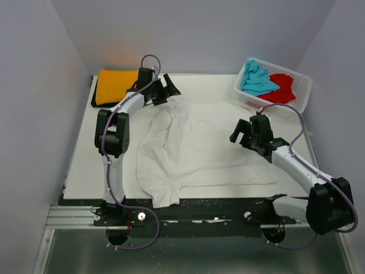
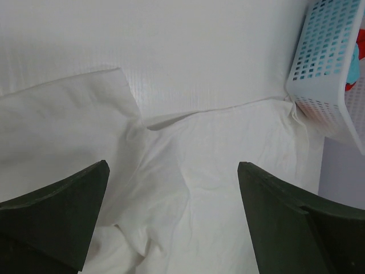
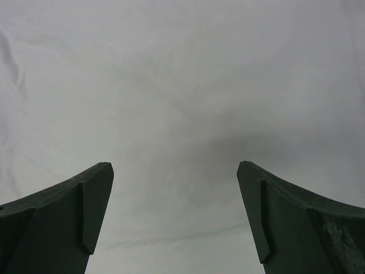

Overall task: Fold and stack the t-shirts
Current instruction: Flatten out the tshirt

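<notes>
Along the left edge of the white worktop point(image 1: 85, 171) a pale wall rises close. Like walls shut in the far and right edges. The near edge carries a dark rail with both arm bases.

Far left corner: a folded orange-yellow t-shirt point(image 1: 114, 85) lies flat, with a dark edge showing beneath it; what that is cannot be told. A bare strip of worktop runs down the left edge from there to the near edge.

The left arm stands over this strip and reaches to the far edge. The left gripper point(image 1: 168, 88) point(image 2: 173, 165) is just right of the orange-yellow t-shirt, jaws spread wide and holding nothing, above the far part of the white t-shirt point(image 1: 199, 148).

Centre: the white t-shirt lies spread and creased, taking most of the middle. One sleeve hangs over the near edge, and its far right corner reaches the foot of the basket point(image 2: 319, 68).

Right of centre: the right gripper point(image 1: 248, 134) point(image 3: 174, 165) hangs over the white cloth, jaws apart and empty.

Far right corner: the white lattice basket holds a turquoise t-shirt point(image 1: 256, 80) and a red t-shirt point(image 1: 280, 88), both bunched. It narrows the room between the cloth and the right wall.
</notes>
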Motion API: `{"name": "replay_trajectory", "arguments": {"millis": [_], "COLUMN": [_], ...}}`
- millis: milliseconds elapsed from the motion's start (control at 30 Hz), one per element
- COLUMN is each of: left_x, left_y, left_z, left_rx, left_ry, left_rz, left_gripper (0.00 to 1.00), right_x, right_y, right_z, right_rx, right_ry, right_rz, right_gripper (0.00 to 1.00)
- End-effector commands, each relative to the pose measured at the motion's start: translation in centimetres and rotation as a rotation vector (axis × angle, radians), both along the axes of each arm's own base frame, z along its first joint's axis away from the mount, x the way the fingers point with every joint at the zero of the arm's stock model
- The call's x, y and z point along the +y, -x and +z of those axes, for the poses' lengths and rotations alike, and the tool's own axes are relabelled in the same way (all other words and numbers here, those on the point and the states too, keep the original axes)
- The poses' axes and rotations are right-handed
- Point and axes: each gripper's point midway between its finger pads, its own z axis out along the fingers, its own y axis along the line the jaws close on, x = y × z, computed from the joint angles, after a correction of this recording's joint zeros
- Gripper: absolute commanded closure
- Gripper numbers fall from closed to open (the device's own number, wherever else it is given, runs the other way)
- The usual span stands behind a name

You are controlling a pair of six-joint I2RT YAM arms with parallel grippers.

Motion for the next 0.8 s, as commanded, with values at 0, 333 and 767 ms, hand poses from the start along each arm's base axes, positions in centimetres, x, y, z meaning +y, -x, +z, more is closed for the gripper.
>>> {"name": "replay_trajectory", "arguments": {"millis": [0,333,767], "left_x": [-2.7,-1.0,3.6], "left_y": [0.2,5.4,9.4], "left_z": [1.0,-5.4,-8.1], "left_rx": [0.008,0.340,0.454], "left_ry": [0.140,0.042,-0.235], "left_rz": [-0.071,-0.019,0.025], "left_gripper": [0.01,0.01,0.01], "right_x": [-1.3,-1.7,-3.0], "right_y": [-0.6,-0.5,-0.3], "right_z": [-0.4,-1.6,-2.1], "right_rx": [-0.016,0.022,0.009], "right_ry": [0.057,0.075,0.129], "right_rz": [-0.050,-0.071,-0.112], "right_gripper": [0.00,0.00,0.00]}}
